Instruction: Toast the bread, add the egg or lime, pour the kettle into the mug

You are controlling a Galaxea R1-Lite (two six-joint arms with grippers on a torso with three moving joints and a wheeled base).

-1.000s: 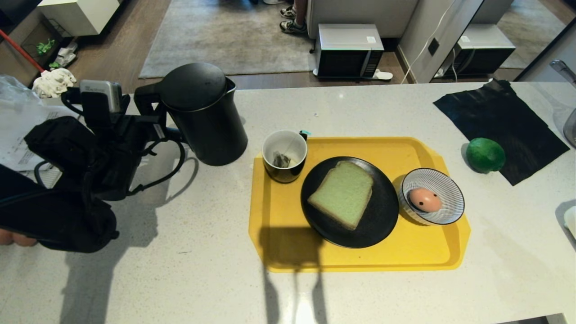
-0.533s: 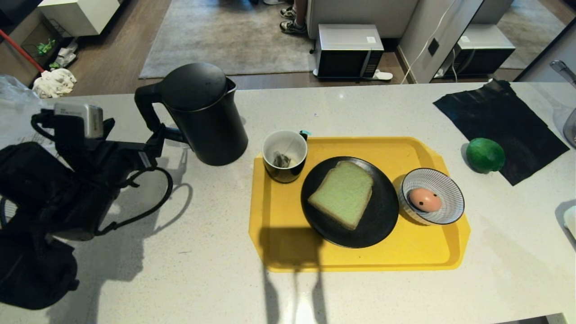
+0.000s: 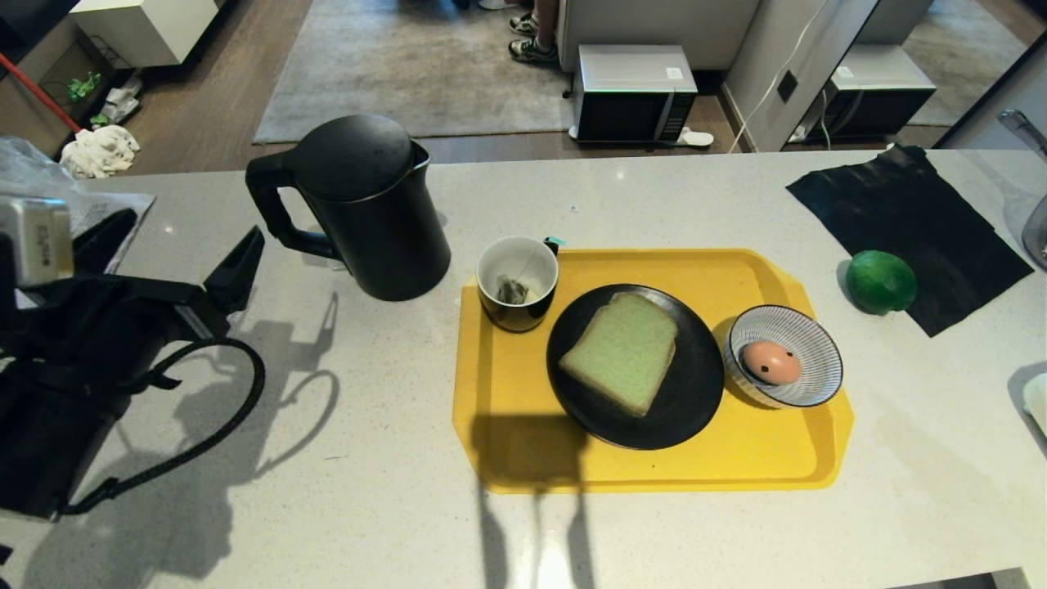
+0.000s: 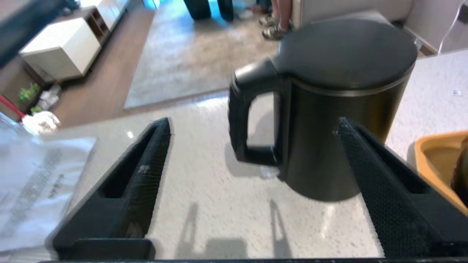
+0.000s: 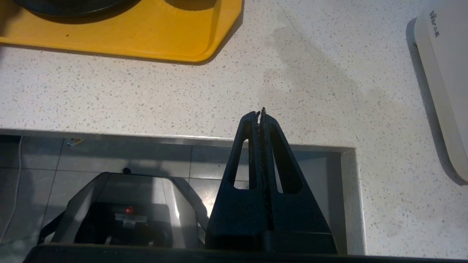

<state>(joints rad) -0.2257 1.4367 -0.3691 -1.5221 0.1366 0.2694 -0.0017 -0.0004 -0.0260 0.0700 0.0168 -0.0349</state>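
**Kettle standing free, left claw spread wide beside its handle**

Kettle (image 3: 364, 209) stands upright on the tabletop (image 3: 343, 507), just left of the mug (image 3: 517, 282). The left claw (image 4: 252, 128) is released, near the handle, grasping nothing. The right claw (image 5: 260, 113) is clenched and empty. A careless sideways arm swing could clip the handle and topple it.

I'm looking down on a pale speckled stone counter (image 3: 343, 523) filling the lower frame. Beyond its far edge runs a dark wood floor (image 3: 204, 106) with a grey rug (image 3: 409, 74) at top centre. A white cabinet (image 3: 139, 24) sits upper left, a microwave (image 3: 634, 94) on the floor top centre-right, beside a grey wall panel (image 3: 777, 74) with a socket. Light casts hard shadows toward me.
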